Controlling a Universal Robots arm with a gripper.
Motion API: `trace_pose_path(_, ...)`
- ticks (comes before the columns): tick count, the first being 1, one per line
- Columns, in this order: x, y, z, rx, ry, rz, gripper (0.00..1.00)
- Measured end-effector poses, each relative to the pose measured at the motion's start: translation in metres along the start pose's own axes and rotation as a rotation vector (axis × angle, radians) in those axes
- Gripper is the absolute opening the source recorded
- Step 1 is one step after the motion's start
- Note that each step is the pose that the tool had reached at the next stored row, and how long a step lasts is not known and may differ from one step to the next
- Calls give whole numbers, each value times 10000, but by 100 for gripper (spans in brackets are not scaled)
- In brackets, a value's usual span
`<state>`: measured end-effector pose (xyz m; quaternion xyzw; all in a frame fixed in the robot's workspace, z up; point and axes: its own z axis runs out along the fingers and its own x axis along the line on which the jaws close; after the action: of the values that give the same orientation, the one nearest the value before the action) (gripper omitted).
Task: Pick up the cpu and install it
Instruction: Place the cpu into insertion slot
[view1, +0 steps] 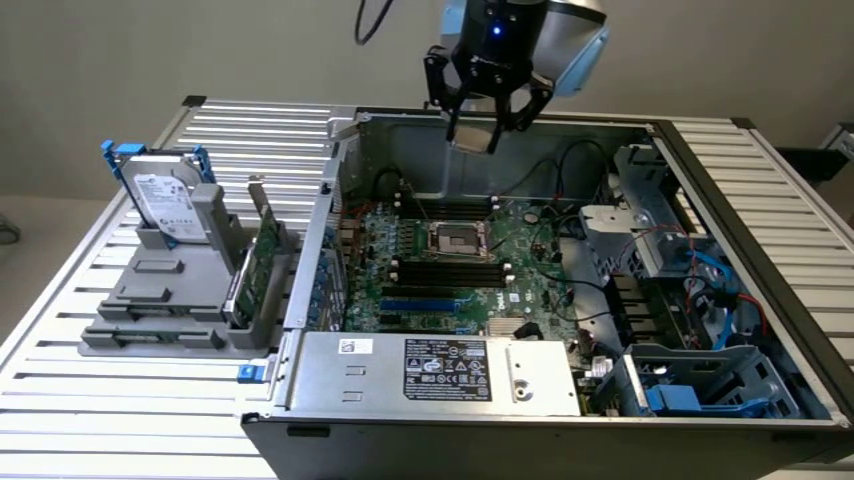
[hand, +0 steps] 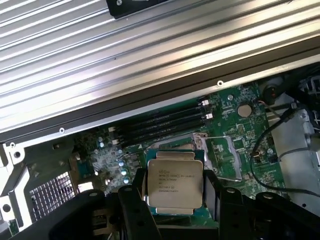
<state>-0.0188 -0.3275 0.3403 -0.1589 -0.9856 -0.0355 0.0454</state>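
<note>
cpu | between the jaws, gripped by its edges | hanging above the motherboard

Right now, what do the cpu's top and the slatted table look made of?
The cpu: top looks like matte silver-beige metal, with dark printed lettering on it. The table: pale ribbed metal, probably aluminium, judging by the sheen along its slats.

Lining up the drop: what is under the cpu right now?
The held cpu hangs over the motherboard; the socket's metal frame shows past its edge, memory slots beyond. The patch directly beneath is covered by the cpu itself.
</note>
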Motion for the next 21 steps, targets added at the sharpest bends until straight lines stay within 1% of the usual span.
trace_pose_path(1,-1,-1,11,-39,-3,166,55)
trace_pose_path(3,-4,-2,36,-97,-15,520,55)
trace_pose_path(21,-27,-14,258,-430,-204,3774,55)
